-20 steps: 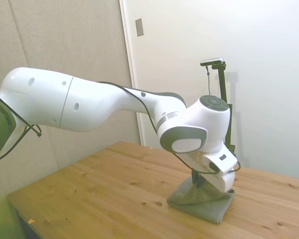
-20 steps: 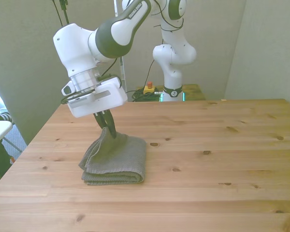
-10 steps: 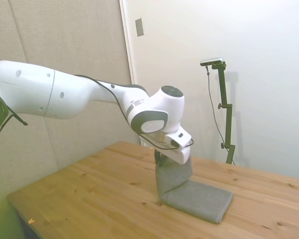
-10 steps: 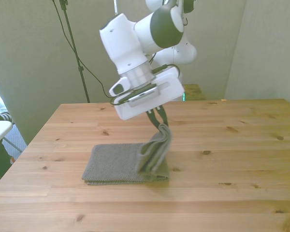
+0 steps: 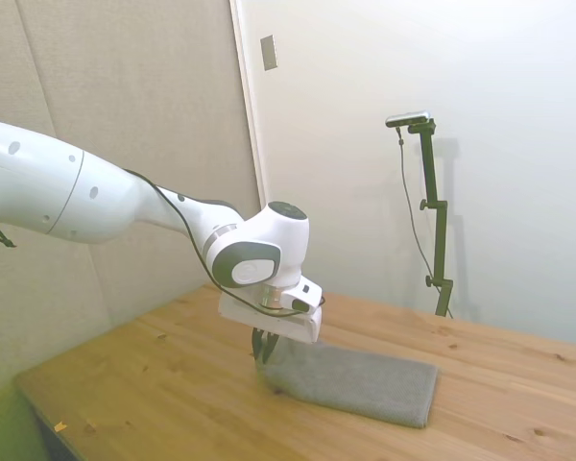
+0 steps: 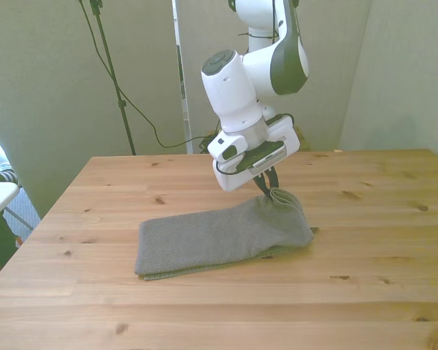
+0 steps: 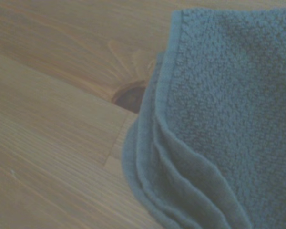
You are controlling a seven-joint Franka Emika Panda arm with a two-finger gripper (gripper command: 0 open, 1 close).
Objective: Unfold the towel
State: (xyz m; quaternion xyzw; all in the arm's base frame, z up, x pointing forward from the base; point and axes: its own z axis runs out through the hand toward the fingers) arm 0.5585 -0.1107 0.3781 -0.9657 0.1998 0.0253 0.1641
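Grey towel (image 6: pixel 223 235) spread long across the middle of the wooden bench (image 6: pixel 365 219), flat over most of its length. End at the front view's right lifted into a small peak, pinched in the pincer (image 6: pixel 268 187). Dark fingers (image 6: pixel 265 182) pressed together on that raised corner, just under the white wrist head.

Front view: towel running from the front view's left to its right, the left end lying flat with a doubled edge visible along the near side. Bare planks all round it.

Side view: same towel (image 5: pixel 357 378) as a low grey strip, far end flat and square. Pincer (image 5: pixel 263 348) down at the near end, close to the bench (image 5: pixel 154 384) surface. Lifted corner mostly hidden behind the wrist head here; the peak reads clearly only from the front.

Wrist view: close, soft-focus terry weave of the towel (image 7: pixel 219 109), hemmed edge plain, three or four stacked layers fanning out at the corner. Dark knot in the bench (image 7: pixel 52 124) wood right beside that edge — a detail the front view also shows.
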